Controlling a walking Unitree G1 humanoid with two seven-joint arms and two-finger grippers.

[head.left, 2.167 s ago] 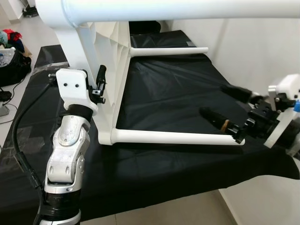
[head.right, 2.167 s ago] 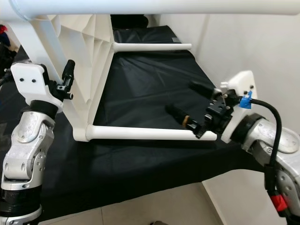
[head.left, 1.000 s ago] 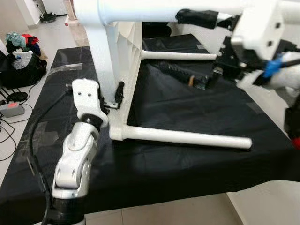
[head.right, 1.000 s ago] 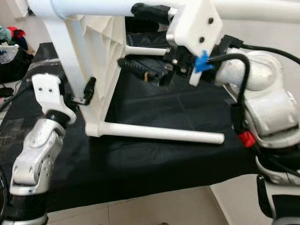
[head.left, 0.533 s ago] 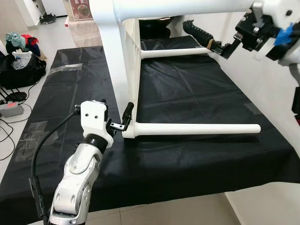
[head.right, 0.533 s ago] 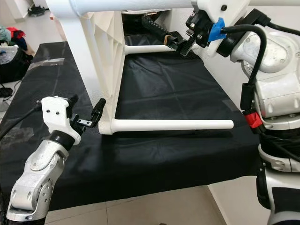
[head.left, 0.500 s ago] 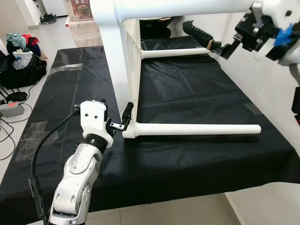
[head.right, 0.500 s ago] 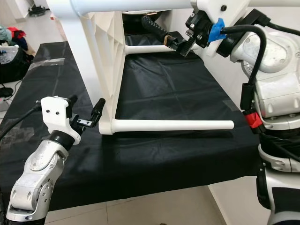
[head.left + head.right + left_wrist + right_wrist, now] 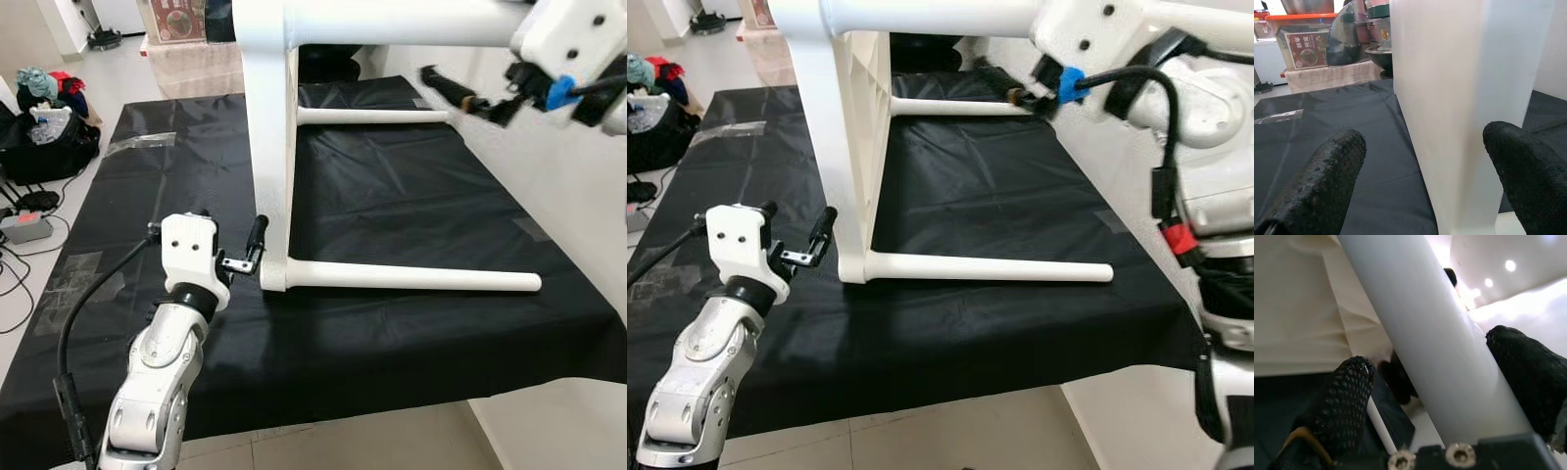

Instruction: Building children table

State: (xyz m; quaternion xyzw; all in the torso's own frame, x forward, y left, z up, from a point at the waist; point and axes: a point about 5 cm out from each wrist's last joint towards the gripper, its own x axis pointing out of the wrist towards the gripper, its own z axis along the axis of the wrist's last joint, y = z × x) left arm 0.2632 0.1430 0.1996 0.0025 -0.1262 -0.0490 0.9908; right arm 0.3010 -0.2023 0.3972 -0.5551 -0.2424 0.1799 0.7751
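home: tiled floor (image 9: 147, 69), clothes bag (image 9: 39, 117).

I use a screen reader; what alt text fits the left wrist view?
The left hand is open, its black fingers either side of the white children's table panel, which stands on a black cloth.

Child table (image 9: 269, 147) top cut by upper edge; right gripper (image 9: 460, 96) blurred, fingers' grip on upper leg (image 9: 1430, 347) unclear; counter (image 9: 176, 176) near corners cropped
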